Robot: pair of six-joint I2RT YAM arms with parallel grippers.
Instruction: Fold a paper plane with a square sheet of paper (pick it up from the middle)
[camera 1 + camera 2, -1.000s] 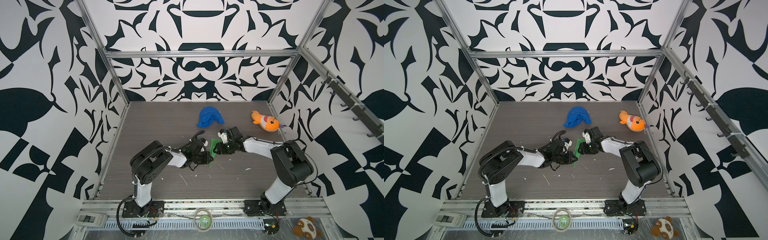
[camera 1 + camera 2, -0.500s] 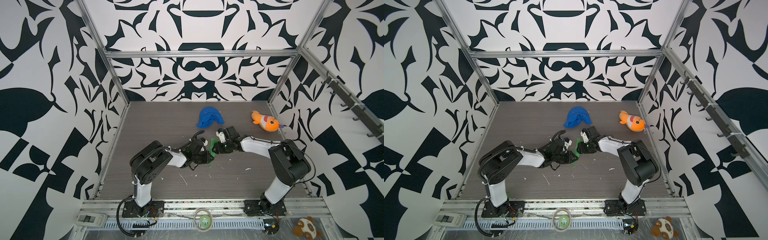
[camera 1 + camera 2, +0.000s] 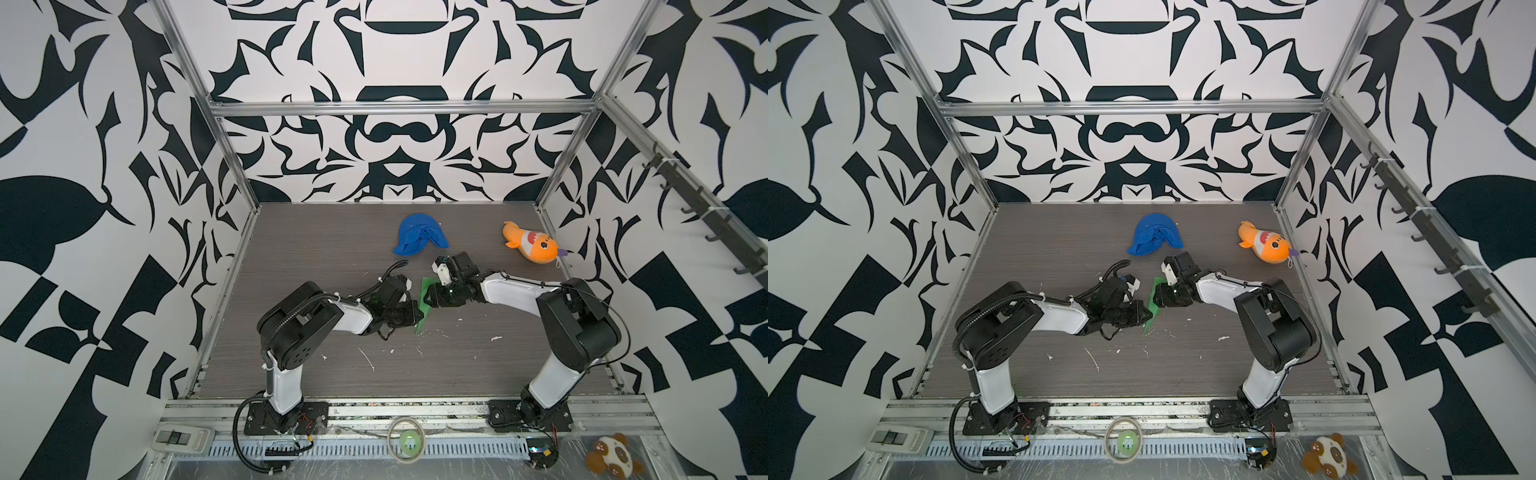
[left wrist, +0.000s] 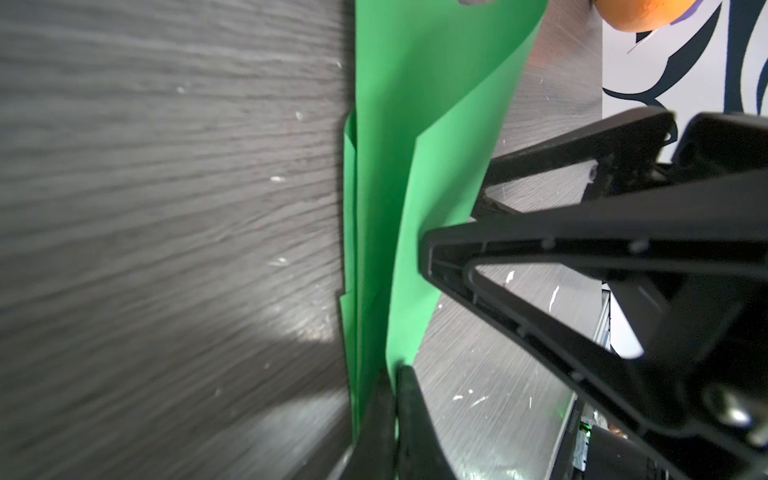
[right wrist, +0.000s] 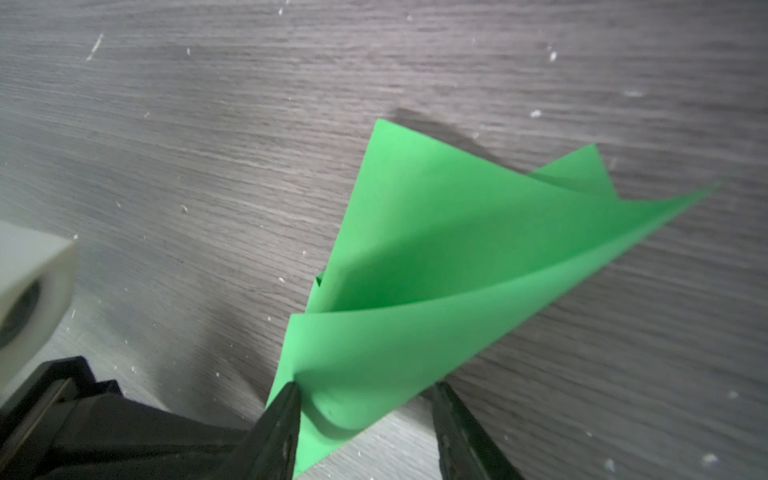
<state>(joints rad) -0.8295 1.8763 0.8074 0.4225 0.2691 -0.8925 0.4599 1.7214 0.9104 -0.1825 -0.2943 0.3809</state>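
The half-folded square sheet of paper [image 3: 424,299] is held on edge at mid-desk [image 3: 374,249], pinched by the pressed-together left fingers [image 4: 415,424]. The right fingers [image 5: 282,424] are spread astride its curled, uncreased fold. If these are closed off-line, a crooked crease may be set.

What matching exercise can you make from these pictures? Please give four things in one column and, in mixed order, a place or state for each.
Things:
1. blue cloth
2. orange plush fish
3. left gripper
4. right gripper

Places or states:
A. jaws apart, a curled fold of the green paper between them
B. near the back right corner of the table
C. jaws shut on the green paper
D. crumpled, at the back middle of the table

Pairs: 1-D, 2-B, 3-C, 4-A
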